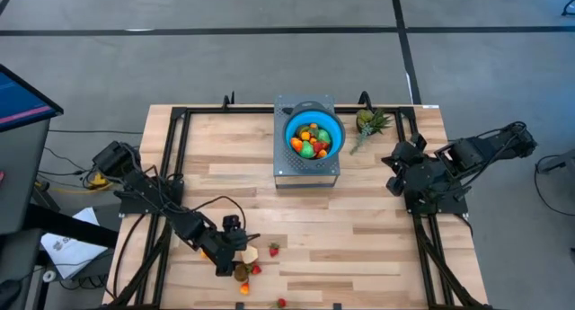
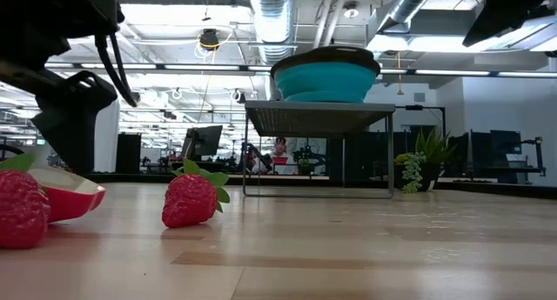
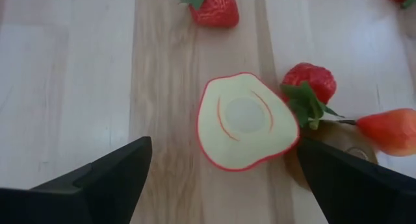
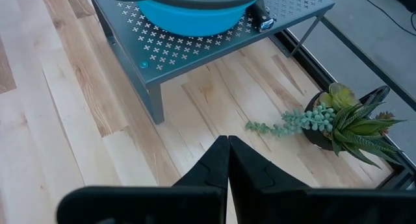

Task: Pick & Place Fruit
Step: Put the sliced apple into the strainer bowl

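Bright even overhead light, soft shadows, blurred near strawberry (image 2: 21, 209) in low view.

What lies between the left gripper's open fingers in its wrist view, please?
An apple half, cut face up, lies on the table between the left gripper's open fingers, untouched; a strawberry sits beside it.
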### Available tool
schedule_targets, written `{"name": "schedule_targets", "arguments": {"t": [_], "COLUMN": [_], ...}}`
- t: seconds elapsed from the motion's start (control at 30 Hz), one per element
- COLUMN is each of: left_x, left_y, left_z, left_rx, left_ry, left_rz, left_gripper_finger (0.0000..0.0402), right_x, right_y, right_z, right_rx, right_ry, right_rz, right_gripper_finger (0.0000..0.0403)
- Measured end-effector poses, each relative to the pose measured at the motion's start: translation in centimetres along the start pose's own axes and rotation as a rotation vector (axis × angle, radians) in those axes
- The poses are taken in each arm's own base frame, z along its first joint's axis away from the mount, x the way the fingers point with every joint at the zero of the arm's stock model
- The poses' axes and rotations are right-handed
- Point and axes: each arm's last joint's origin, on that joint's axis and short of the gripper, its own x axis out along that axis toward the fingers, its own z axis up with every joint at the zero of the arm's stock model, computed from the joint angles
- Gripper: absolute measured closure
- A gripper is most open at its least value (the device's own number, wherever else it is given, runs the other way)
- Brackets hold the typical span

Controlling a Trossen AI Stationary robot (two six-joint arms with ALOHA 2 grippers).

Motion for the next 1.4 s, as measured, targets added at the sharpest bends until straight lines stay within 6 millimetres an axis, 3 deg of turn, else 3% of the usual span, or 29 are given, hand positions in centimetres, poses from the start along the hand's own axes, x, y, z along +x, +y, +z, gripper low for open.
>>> {"name": "schedule_targets", "arguments": {"t": [0.4, 0.6, 1.0, 1.2, 1.4], "left_x": [0.7, 0.8, 1.1, 1.6, 2.1], "left_y": [0.5, 0.5, 1.5, 1.7, 2.6], "left_z": [-1.1, -1.1, -0.4, -0.3, -0.7], "left_rx": [0.013, 0.133, 0.121, 0.180, 0.138], "left_ry": [-0.040, -0.047, -0.057, -0.060, -0.100], "left_rz": [-0.025, -0.025, -0.003, -0.137, -0.154], "left_gripper_finger": [0.0025, 0.0025, 0.0025, 0.0025, 0.0025], "right_x": [0.0, 0.0, 0.0, 0.0, 0.0], "right_y": [0.0, 0.0, 0.0, 0.0, 0.0], "right_z": [0.0, 0.0, 0.0, 0.0, 0.0], "right_rx": [0.001, 0.001, 0.001, 0.001, 0.002], "right_ry": [-0.001, 0.000, -0.001, 0.000, -0.001], "right_rz": [0.000, 0.000, 0.000, 0.000, 0.000], "right_gripper_finger": [0.0403, 0.0403, 0.0403, 0.0403, 0.0403]}}
